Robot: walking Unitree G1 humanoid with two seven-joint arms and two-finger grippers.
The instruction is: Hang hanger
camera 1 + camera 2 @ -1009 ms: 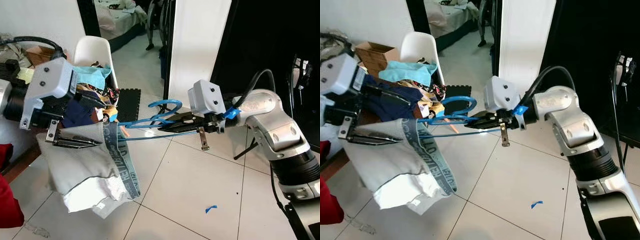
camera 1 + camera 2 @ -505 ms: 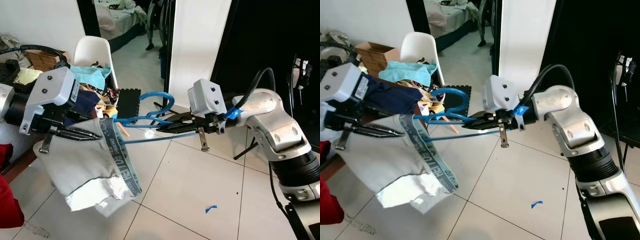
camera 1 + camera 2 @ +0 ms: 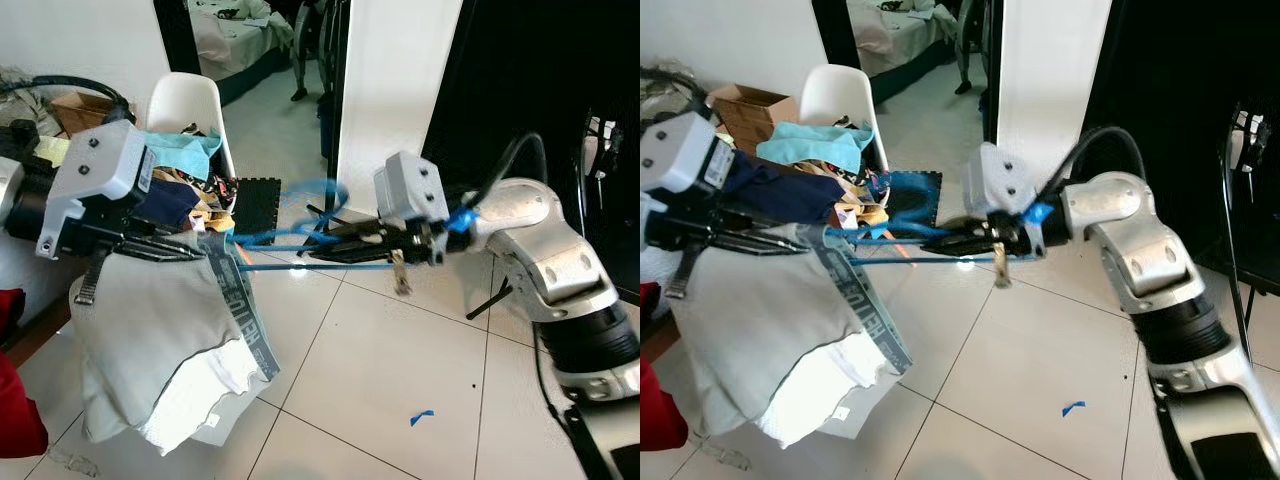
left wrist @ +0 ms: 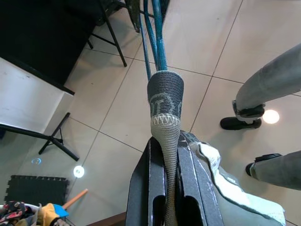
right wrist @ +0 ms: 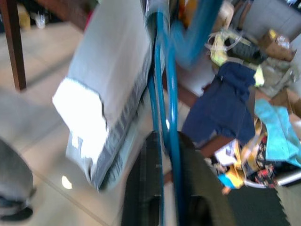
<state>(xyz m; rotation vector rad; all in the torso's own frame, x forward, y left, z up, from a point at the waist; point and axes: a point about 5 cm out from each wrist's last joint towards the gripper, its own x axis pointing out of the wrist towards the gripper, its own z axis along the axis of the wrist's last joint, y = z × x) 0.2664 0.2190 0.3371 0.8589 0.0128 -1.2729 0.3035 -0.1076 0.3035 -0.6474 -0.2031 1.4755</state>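
The blue hanger is held level in mid-air, its wires clamped between the right gripper fingers and its far end reaching into the waistband of the grey shorts. The left gripper is clenched on that waistband, the cloth drooping below its fingers. Judging by this, the garment is barely threaded on, and hanging the hanger anywhere remains undone. Beyond the left fingers stands a chair heaped with clothes.

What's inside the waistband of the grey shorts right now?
The blue hanger, held by the right gripper, has one end running into the grey shorts at the waistband. The left gripper pinches that band. How far in is hidden by fabric.
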